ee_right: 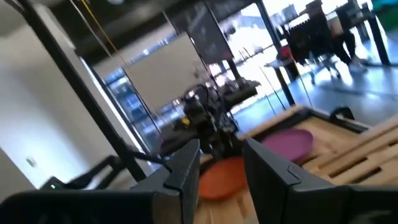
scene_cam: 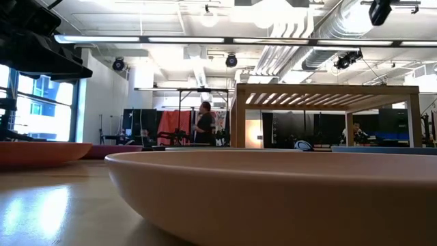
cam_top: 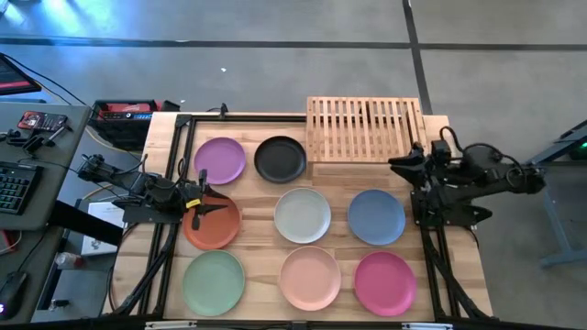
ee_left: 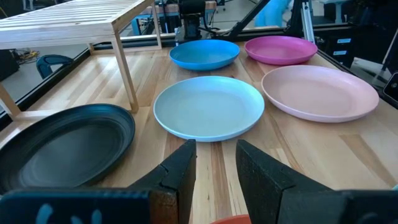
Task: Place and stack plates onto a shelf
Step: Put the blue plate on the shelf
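On the table [cam_top: 440, 124] all plates lie flat, so my left pincer [cam_top: 213, 203], fingers apart over the orange plate [cam_top: 213, 225], could skid off its rim.

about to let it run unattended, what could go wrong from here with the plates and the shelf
1. The left gripper hangs open over the rust-orange plate; the plates look shallow, so a rim grip could slip.
2. The purple plate and black plate lie close by, so a dragged plate may bump them.
3. The shelf is empty and slatted; a tilted plate could catch a slat.
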### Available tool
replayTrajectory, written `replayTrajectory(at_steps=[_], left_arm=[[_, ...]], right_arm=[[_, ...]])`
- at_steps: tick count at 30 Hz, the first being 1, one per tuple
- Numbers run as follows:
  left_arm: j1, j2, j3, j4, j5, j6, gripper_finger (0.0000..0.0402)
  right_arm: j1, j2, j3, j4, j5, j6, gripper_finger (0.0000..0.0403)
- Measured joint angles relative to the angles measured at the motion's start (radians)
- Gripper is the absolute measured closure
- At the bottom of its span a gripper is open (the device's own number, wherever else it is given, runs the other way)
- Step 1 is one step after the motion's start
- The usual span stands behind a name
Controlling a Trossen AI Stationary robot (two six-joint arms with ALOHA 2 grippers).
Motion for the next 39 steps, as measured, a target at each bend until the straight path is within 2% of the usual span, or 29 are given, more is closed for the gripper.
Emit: replayTrajectory(at_steps=[7,11,15,20,24,32,39], left_arm=[[0.0,0.0,0.0,0.0,0.0,0.0,0.03],[0.0,0.0,0.0,0.0,0.0,0.0,0.03],[0.0,0.0,0.0,0.0,-0.001,0.008,0.03],[0.0,0.0,0.0,0.0,-0.001,0.018,0.03],[0.0,0.0,0.0,0.001,-0.002,0.018,0.03],[0.0,0.0,0.0,0.01,-0.004,0.018,0.03],[0.0,0.0,0.0,0.009,-0.004,0.018,0.03]], right_arm=[[0.0,0.225,0.149,-0.161,-0.015,0.021,0.0295],[0.0,0.337,0.209,-0.253,-0.021,0.136,0.0295],[0.0,0.436,0.248,-0.338,-0.082,0.29,0.0295],[0.0,0.543,0.248,-0.369,-0.182,0.477,0.0295],[0.0,0.63,0.245,-0.4,-0.243,0.566,0.0295],[0.0,0.803,0.245,-0.43,-0.333,0.625,0.0295],[0.0,0.923,0.244,-0.433,-0.342,0.671,0.0295]])
